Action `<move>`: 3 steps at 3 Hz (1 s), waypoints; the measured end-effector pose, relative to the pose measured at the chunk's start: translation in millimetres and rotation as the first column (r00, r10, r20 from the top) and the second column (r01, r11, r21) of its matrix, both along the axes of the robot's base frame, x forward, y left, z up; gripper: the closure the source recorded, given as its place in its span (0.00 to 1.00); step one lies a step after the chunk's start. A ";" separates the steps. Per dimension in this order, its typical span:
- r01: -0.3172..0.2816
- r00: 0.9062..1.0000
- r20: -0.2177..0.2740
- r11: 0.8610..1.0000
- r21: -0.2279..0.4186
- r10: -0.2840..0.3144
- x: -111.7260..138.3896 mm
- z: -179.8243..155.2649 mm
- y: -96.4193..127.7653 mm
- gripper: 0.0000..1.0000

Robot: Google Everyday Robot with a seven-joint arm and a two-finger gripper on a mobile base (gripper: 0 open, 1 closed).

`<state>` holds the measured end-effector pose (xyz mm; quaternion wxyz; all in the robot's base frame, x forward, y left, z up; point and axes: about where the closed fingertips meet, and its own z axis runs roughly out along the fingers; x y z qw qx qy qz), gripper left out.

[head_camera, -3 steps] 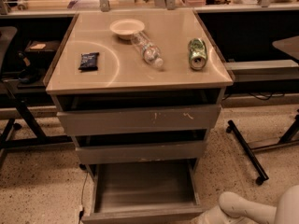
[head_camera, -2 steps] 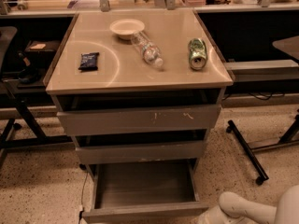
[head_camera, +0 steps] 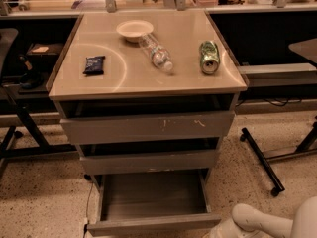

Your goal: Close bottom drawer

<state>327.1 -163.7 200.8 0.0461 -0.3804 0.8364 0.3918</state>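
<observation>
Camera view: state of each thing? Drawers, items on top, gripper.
bottom drawer: pulled far out, tray looks empty
middle drawer: ajar
top drawer: ajar
bottle: lying on its side
can: lying on its side
bowl: upright, looks empty
packet: lying flat
gripper: not in view; only the white arm shows, bottom right, by the bottom drawer's front corner

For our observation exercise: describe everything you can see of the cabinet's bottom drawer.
The bottom drawer is a shallow grey, metal-looking tray, lowest of three, pulled far out and level. Its plain flat front faces the camera; nothing shows inside. It sits under the middle drawer, just above the speckled floor. The robot's white arm lies near its right front corner; the hand is out of view.
</observation>
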 end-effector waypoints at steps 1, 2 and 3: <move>0.000 1.000 0.000 1.000 0.000 0.000 0.0 0.0 0.0 0.65; -0.020 0.999 0.032 0.999 0.037 0.019 6.6 3.6 5.9 0.88; -0.053 0.994 0.104 0.995 0.084 0.044 20.2 10.2 14.9 1.00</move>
